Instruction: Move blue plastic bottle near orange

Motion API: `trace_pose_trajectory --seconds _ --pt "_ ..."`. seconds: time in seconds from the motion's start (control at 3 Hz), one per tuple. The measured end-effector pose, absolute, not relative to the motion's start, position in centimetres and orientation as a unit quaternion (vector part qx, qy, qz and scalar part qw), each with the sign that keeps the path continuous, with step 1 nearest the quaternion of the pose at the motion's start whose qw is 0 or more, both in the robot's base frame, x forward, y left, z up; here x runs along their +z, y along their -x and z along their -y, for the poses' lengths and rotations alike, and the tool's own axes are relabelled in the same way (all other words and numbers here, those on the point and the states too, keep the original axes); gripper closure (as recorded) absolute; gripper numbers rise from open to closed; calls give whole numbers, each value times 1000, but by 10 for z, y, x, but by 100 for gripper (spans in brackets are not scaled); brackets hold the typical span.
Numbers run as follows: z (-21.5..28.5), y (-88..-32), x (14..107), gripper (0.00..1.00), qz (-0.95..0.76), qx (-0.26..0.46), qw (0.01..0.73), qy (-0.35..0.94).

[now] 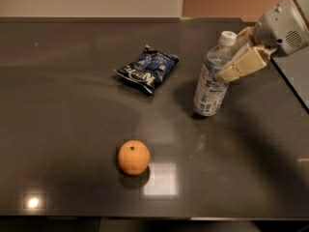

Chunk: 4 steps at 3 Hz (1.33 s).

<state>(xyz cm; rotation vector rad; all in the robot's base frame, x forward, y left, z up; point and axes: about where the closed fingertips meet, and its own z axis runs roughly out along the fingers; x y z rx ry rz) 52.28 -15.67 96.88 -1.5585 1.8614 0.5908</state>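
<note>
The blue plastic bottle point(211, 81), clear with a white cap and a white-and-blue label, is at the right of the dark table. It tilts with its cap toward the right. My gripper point(231, 55) comes in from the upper right. Its cream fingers point(245, 63) are closed around the bottle's upper part. The orange point(133, 157) lies near the front middle of the table, well to the left of the bottle and nearer the front.
A dark blue snack bag point(147, 68) lies at the back middle, left of the bottle. The table's right edge point(289, 83) runs close behind the gripper. Bright light reflections show on the tabletop beside the orange.
</note>
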Motion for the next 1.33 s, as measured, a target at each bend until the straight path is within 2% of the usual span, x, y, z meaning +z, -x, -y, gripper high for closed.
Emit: trace_pose_trajectory --seconds 0.67,1.33 --pt "134 -466 978 100 -674 232 295 636" --pt "111 -434 965 100 -647 228 282 670"
